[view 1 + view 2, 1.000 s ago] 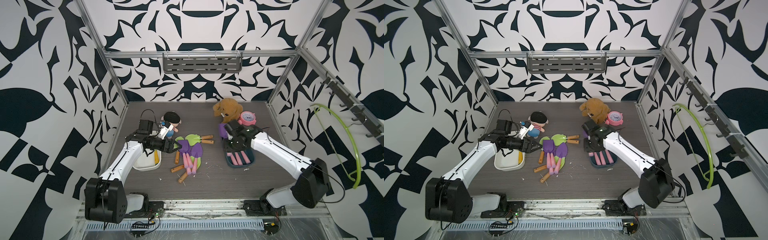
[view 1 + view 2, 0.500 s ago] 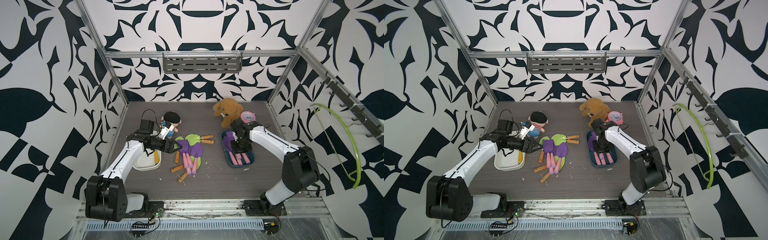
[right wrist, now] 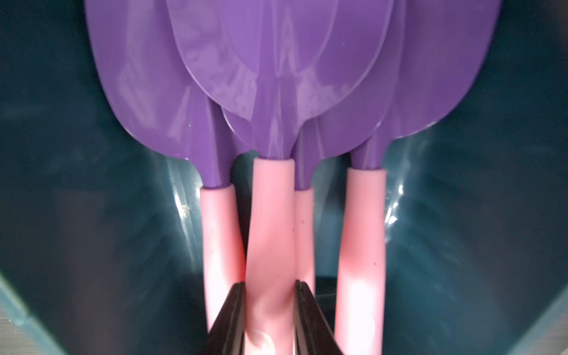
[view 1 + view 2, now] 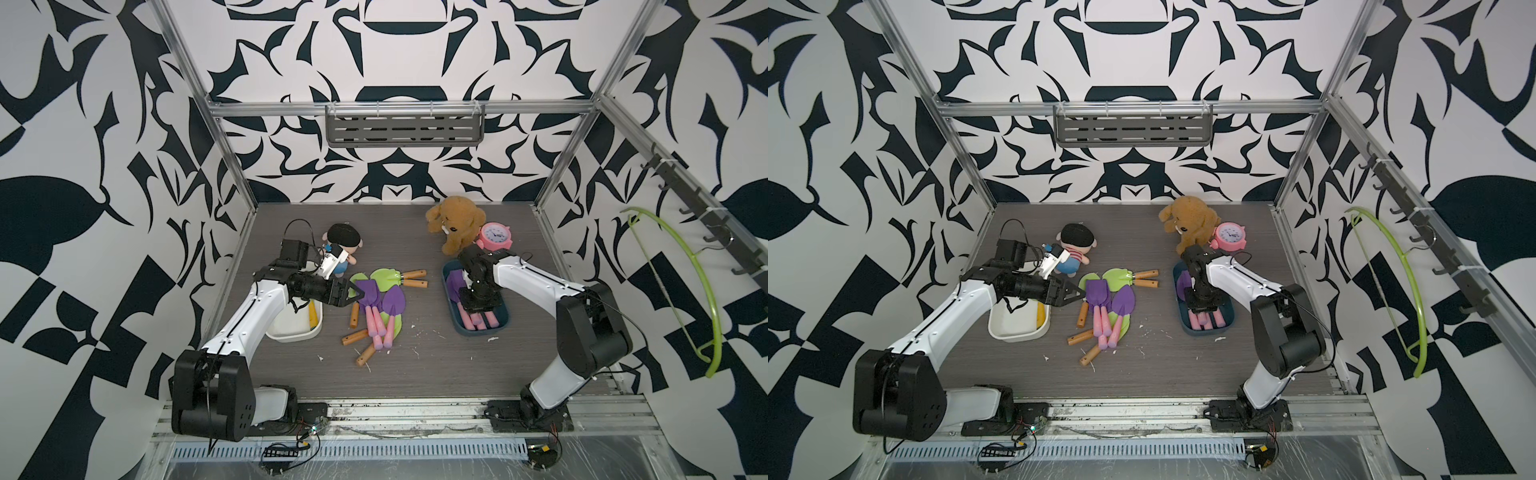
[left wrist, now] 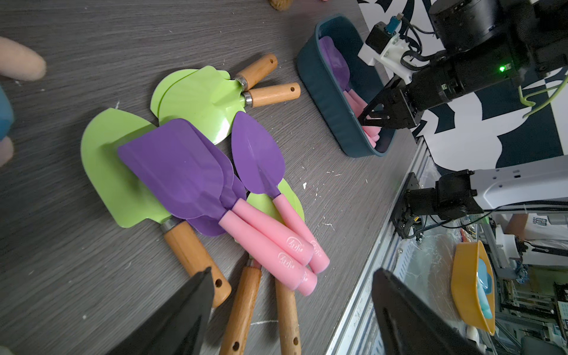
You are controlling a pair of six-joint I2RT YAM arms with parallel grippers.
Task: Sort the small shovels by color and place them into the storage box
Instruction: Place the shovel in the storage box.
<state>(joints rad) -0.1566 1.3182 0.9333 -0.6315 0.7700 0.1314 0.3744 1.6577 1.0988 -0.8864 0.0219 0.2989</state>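
Two arms reach in from 7 and 5 o'clock on the worktop. Small white scraps are scattered near the middle.

Mid-worktop is the loose pile. It has four purple shovels with pink handles, stacked across green shovels with wooden handles. Most handles point to 6 o'clock. Two green ones at the far end point theirs to 3 o'clock.

At the pile's 9 o'clock edge is the left tool, jaws wide, nothing between them. The tips don't touch a blade.

At 9 o'clock, just beside the pile, is the white box, partly under the left arm. One yellow handle lies along its 3 o'clock wall.

At 3 o'clock, well apart from the pile, is the teal storage box. Inside it is the right tool, jaws narrow, clamped on the pink handle of the held shovel. Four pink handles lie side by side in this box. Their purple blades overlap toward 12 o'clock.

Farther back:
- doll at 11 o'clock
- teddy bear at 1 o'clock
- pink alarm clock right against the bear's 3 o'clock side
- grey shelf on the back wall at 12 o'clock
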